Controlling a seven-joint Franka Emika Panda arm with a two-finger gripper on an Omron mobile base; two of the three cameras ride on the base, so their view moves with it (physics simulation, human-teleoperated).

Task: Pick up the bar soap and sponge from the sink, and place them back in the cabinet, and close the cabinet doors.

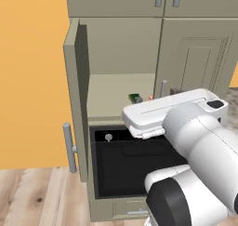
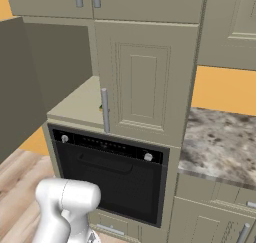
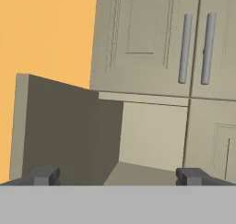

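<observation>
The cabinet (image 1: 114,48) stands with its left door (image 1: 76,81) swung open and its right door (image 1: 197,57) shut. On the beige shelf (image 1: 109,97) lies the green-and-yellow sponge (image 1: 135,98), and a small pink sliver to its right is the bar soap (image 1: 150,97). My white hand hangs in front of the shelf and hides part of it. In the hand view my gripper (image 3: 119,177) is open with nothing between its fingers, facing the open left door (image 3: 69,131) and the shelf (image 3: 138,174). The sink is out of view.
A black-fronted oven (image 1: 125,164) sits right under the shelf. Shorter doors with paired steel handles (image 3: 184,48) are above. A marble counter (image 2: 220,137) runs to the right. An orange wall (image 1: 28,81) and a wooden floor (image 1: 32,197) lie to the left.
</observation>
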